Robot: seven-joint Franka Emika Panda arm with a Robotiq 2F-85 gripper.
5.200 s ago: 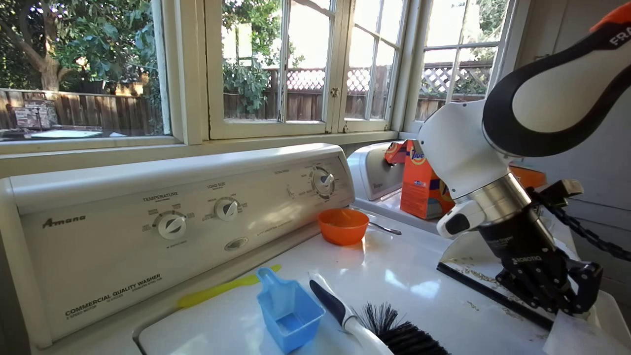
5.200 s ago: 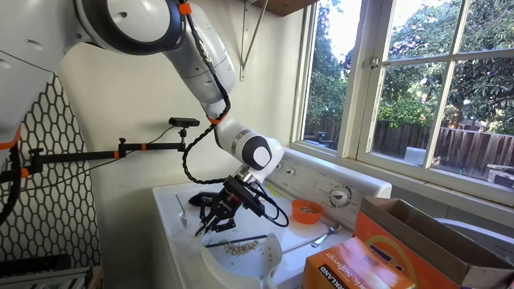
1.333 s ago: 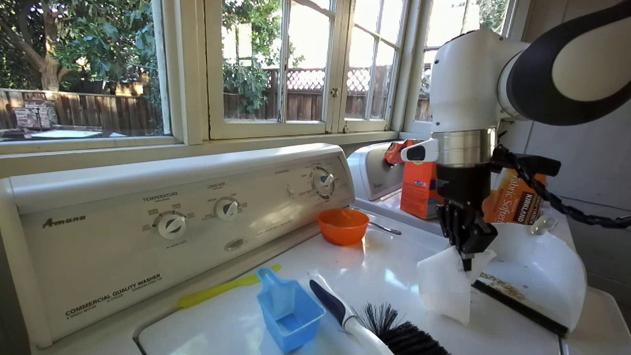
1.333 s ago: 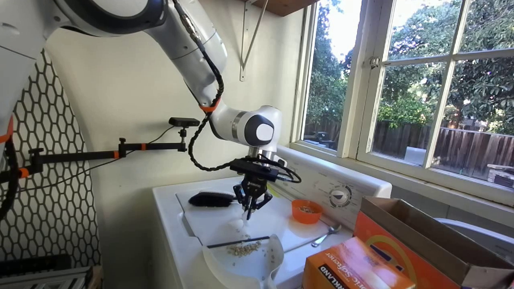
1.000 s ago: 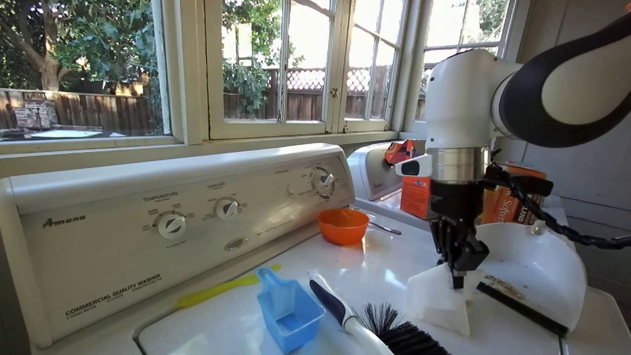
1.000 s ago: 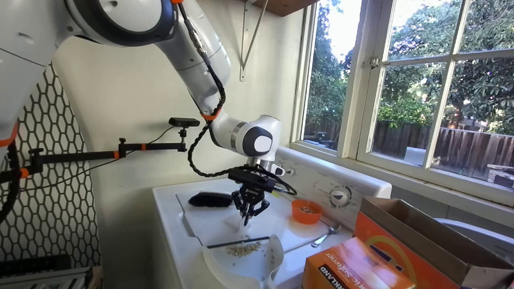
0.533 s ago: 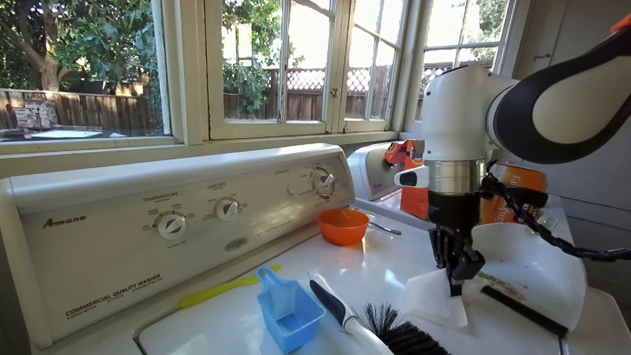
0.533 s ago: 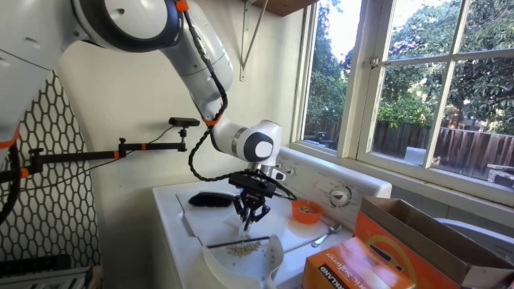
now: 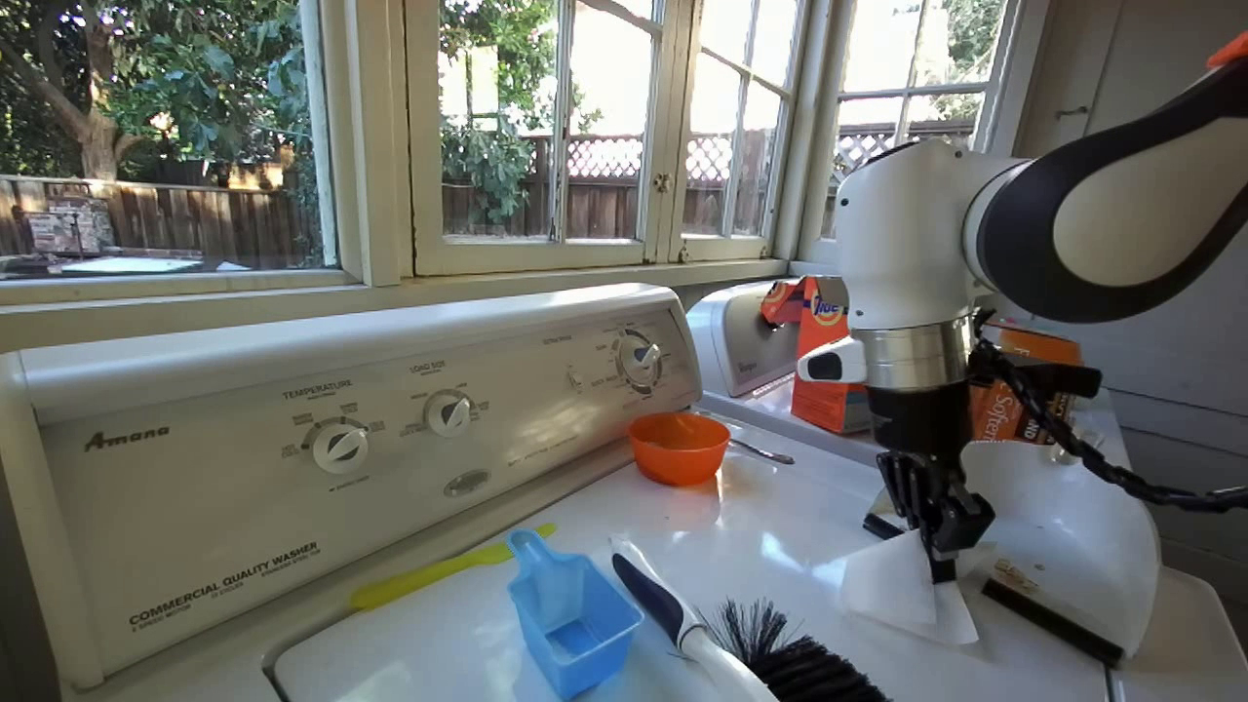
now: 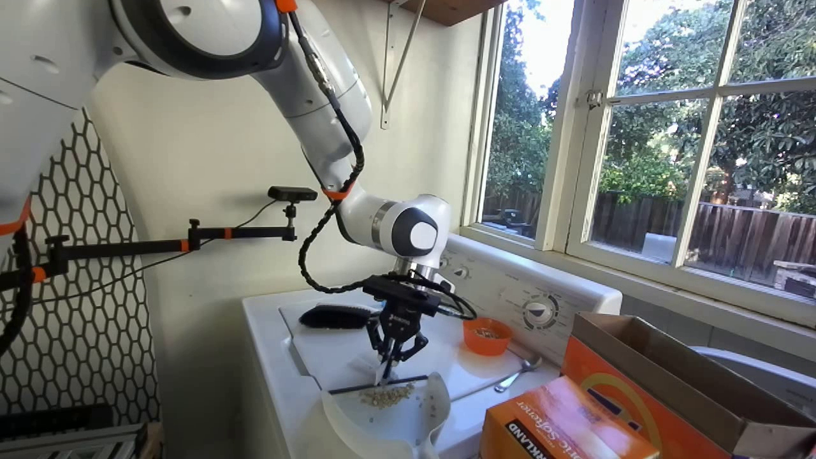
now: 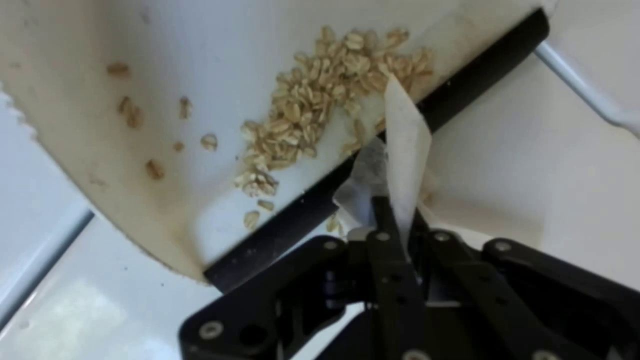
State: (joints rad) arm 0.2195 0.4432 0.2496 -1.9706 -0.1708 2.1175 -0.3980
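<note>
I hold thin, creased paper point(image 11: 406, 140) pinched in my claw point(image 11: 401, 212), flaring out below it | beside claw: curved white dustpan point(image 9: 1072, 526), black lip point(image 11: 480, 75), flaky oats point(image 11: 295, 112) heaped inside | under claw: glossy white tabletop point(image 9: 809, 497)

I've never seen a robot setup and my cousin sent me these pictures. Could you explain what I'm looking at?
This is a single robot arm ending in a black end effector, the part that grips. The wider pictures come from two cameras standing outside the robot; the close-up comes from a camera on its wrist.

The work surface is the top of a washer. On it or at its edge lie a white dustpan holding oat-like flakes, a brush, a blue scoop, an orange bowl, a spoon and a long yellow tool.

The end effector is closed on a thin white sheet. In the wrist view, part of that sheet overlaps the dustpan's black front edge.
</note>
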